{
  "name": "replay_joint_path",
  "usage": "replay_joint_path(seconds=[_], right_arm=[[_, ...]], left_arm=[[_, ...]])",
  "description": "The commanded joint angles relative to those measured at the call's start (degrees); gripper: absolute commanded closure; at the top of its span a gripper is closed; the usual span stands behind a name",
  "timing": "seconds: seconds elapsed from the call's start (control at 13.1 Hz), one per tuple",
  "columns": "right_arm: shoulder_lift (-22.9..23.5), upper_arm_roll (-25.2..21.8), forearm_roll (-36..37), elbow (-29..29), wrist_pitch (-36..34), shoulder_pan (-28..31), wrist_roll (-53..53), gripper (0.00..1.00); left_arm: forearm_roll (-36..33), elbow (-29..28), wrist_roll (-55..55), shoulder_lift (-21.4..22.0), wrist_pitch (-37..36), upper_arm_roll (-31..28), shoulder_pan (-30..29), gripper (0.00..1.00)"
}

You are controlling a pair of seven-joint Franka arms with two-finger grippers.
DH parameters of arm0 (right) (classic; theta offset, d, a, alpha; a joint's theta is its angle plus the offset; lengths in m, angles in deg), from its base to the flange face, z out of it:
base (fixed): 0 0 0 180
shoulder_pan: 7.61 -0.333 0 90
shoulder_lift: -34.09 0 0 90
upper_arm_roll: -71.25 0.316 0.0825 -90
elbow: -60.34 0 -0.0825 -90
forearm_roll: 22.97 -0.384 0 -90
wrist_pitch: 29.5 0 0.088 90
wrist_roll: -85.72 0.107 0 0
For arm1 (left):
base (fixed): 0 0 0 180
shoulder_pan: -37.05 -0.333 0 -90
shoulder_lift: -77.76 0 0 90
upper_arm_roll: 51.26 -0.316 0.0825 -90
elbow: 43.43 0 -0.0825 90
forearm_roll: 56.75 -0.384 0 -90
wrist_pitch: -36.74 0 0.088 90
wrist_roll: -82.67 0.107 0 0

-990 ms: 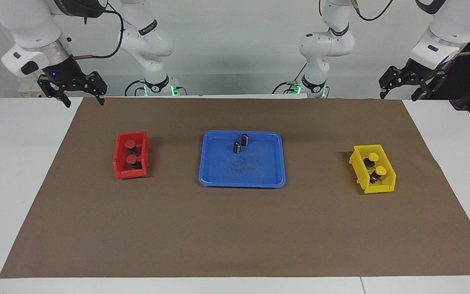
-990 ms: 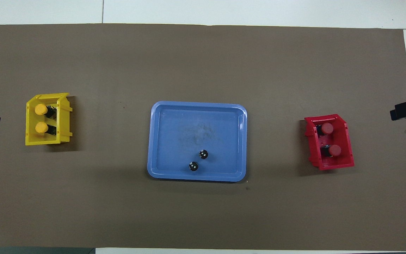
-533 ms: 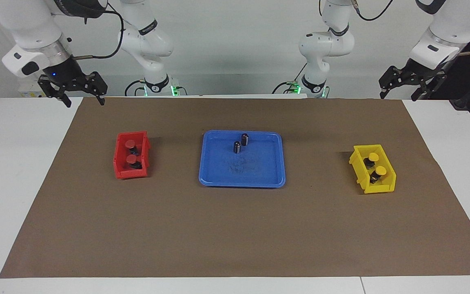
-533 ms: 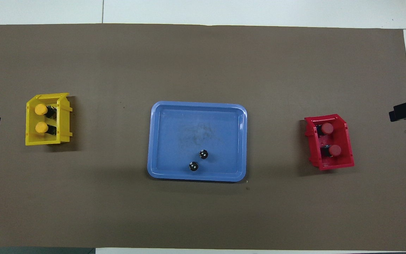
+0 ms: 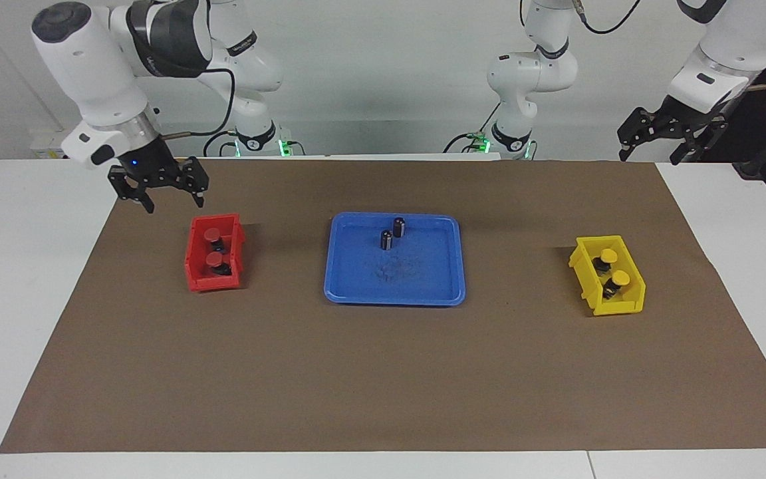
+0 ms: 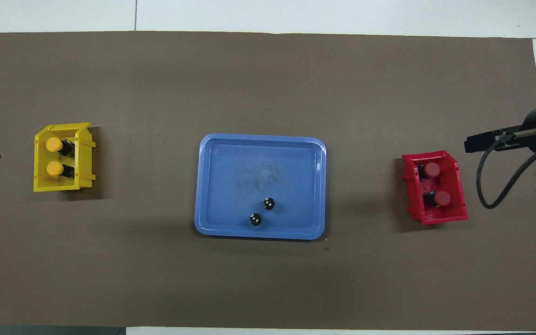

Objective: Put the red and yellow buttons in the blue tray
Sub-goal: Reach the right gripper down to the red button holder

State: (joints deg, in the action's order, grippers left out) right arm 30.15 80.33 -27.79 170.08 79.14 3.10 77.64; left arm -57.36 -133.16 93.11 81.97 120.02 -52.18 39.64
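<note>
Two red buttons point(image 5: 213, 235) point(image 6: 432, 169) lie in a red bin point(image 5: 197, 266) point(image 6: 454, 216) toward the right arm's end. Two yellow buttons point(image 5: 608, 256) point(image 6: 54, 144) lie in a yellow bin point(image 5: 622, 307) point(image 6: 58, 186) toward the left arm's end. The blue tray point(image 5: 423, 283) point(image 6: 231, 186) sits midway between the bins. My right gripper point(image 5: 175, 203) hangs open and empty over the mat beside the red bin. My left gripper point(image 5: 649, 159) waits open and empty above the table's side, at the left arm's end.
Two dark capless cylinders point(image 5: 399, 227) point(image 6: 268, 203) stand in the tray near its robot-side rim. A brown mat point(image 5: 383, 372) covers most of the white table. A black cable point(image 6: 486, 186) trails from the right arm beside the red bin.
My right arm has swung in and down from the mat's side edge to beside the red bin. The left arm, bins, tray and buttons have not moved.
</note>
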Motion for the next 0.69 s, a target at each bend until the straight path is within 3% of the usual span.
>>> replay_joint_path(seconds=[0.0, 0.3, 0.61], right_arm=[[3.7, 0.1, -1.8, 5.2, 8.5, 0.4, -0.3, 0.17], [4.8, 0.1, -1.7, 14.6, 21.3, 0.2, -2.6, 0.29], [5.3, 0.0, -1.7, 17.7, 25.6, -1.1, -2.6, 0.34]], left_arm=[[0.6, -1.9, -0.2, 1.7, 0.3, -0.2, -0.1, 0.0], [0.6, -1.9, -0.2, 1.7, 0.2, -0.2, -0.1, 0.0], [0.5, -1.9, -0.2, 1.8, 0.2, -0.2, -0.1, 0.0]])
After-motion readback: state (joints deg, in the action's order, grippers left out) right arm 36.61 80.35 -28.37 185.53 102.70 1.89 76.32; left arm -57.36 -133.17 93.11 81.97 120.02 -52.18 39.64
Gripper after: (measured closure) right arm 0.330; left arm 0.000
